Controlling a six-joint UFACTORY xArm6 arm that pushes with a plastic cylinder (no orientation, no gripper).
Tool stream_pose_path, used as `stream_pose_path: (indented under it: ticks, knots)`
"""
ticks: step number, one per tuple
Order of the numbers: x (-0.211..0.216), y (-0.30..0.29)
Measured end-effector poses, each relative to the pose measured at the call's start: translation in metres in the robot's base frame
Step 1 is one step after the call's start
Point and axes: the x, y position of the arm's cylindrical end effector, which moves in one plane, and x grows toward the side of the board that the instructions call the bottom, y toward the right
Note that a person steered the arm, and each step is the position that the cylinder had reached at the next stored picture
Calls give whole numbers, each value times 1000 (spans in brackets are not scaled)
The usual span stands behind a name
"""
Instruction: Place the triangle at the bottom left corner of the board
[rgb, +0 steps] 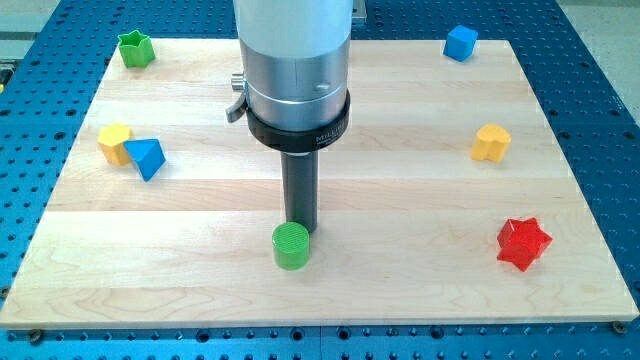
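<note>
Table (400, 290): pale wood.
Top left: green star (135, 48).
Left: yellow block (115, 143), touching blue triangle (147, 157).
Bottom centre: green cylinder (292, 245).
Right: blue cube (460, 42), yellow block (491, 142), red star (523, 243).

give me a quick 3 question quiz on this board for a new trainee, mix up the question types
1. True or false: the blue triangle block touches the yellow block on the view's left.
2. Which block sits right by my tip? A) red star block B) green cylinder block C) blue cube block
3. Fill in: the green star-like block lies in the top ____ corner of the wooden board.

Key: 1 true; 2 B; 3 left
</note>
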Motion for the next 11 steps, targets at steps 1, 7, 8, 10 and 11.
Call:
stream_pose_path:
  ticks: [1,7,8,10,11]
  knots:
    - [12,-50]
    - [-258,-153]
    - [-248,-153]
    - [-107,-164]
    - [-45,-152]
